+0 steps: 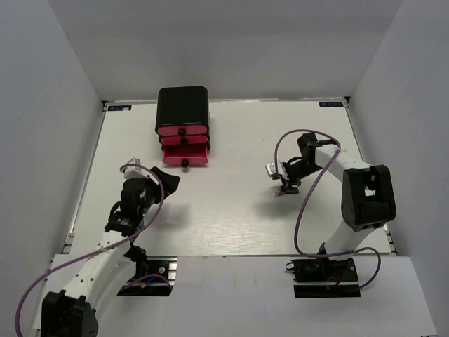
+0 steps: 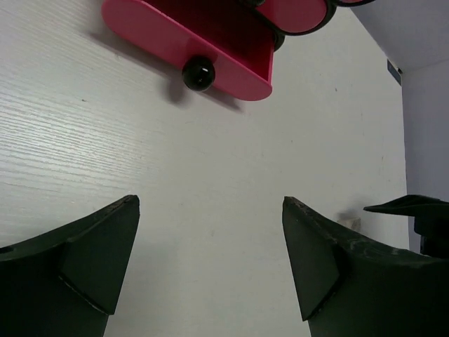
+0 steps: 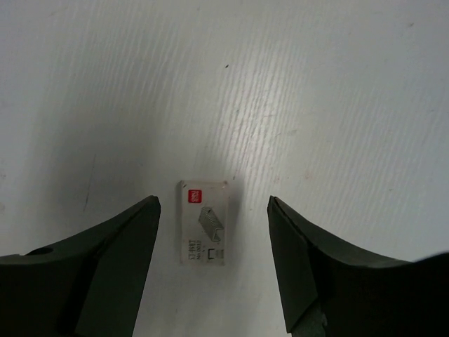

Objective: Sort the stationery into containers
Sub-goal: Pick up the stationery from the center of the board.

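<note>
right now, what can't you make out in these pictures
- Right wrist view: print on the small white box too blurred to read.
- Top view: that box hidden under the right gripper.
- Left wrist view: inside of the bottom drawer blocked by its own front.
- Top view: upper drawers shut, contents hidden.

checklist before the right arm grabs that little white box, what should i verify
1. Right gripper open: ok, jaws stand wide.
2. Small white box between the jaws: ok, flat on the table, touching neither.
3. Gripper low enough to close on it: cannot tell.
4. Bottom drawer pulled out: ok.
5. Room inside that drawer: cannot tell.
6. Left gripper empty and short of the drawer: ok.
</note>
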Tool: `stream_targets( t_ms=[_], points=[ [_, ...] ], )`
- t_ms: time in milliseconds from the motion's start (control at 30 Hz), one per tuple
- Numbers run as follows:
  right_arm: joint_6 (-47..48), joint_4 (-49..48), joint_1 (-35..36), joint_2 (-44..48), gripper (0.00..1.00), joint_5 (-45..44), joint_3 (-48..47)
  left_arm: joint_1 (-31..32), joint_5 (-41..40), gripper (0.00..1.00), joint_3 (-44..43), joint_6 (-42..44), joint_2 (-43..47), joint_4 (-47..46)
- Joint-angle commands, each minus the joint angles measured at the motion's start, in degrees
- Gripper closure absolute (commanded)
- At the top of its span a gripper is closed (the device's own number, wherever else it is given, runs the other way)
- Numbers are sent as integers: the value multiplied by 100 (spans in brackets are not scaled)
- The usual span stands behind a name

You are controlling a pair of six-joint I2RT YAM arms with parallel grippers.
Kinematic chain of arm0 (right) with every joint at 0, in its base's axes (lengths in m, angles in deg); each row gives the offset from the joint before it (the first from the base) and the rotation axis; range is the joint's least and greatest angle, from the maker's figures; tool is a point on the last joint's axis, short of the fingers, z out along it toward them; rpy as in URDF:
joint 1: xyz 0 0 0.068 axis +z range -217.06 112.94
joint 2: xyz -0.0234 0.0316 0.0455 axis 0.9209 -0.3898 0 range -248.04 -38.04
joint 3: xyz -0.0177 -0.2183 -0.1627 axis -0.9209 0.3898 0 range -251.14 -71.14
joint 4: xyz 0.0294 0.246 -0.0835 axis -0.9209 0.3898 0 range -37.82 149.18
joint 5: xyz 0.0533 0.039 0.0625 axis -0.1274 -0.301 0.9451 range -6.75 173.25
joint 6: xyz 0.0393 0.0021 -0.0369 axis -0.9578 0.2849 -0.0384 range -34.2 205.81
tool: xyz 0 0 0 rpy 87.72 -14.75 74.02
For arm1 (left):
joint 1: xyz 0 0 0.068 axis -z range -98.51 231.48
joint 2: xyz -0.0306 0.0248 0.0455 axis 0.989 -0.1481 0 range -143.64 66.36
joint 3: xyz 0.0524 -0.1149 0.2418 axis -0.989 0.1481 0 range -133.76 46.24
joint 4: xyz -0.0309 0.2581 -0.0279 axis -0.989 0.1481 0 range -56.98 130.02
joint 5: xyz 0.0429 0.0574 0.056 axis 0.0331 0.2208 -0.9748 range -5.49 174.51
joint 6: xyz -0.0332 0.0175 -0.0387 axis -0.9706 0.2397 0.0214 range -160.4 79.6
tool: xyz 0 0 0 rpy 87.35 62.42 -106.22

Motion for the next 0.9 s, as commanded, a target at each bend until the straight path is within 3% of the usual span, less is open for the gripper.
stream_targets(
  t_ms=[0, 167, 300, 433, 567, 700, 833, 867],
  points=[
    [745, 678, -94, -43, 31, -340, -113, 26, -238, 8, 27, 4, 353, 493],
    [614, 343, -85, -228, 33, -631, 141, 26, -238, 7, -175, 118, 291, 679],
    [26, -676, -59, -202, 35, -842, 476, 26, -238, 6, -175, 118, 238, 679],
    [-63, -984, -50, -237, 43, -1061, 660, 26, -291, 6, -175, 118, 361, 793],
    [-90, -915, -59, -193, 70, -922, 582, 26, -396, 6, -175, 118, 572, 968],
    [-72, -651, 63, -158, 86, -326, 214, 26, -397, 6, -114, 65, 704, 969],
    [-537, -765, 572, -184, 89, 221, -384, 26, -397, 6, -61, 65, 757, 969],
    [-825, -1192, 783, -210, 89, 369, -455, 26, -397, 6, -61, 65, 757, 969]
  ],
)
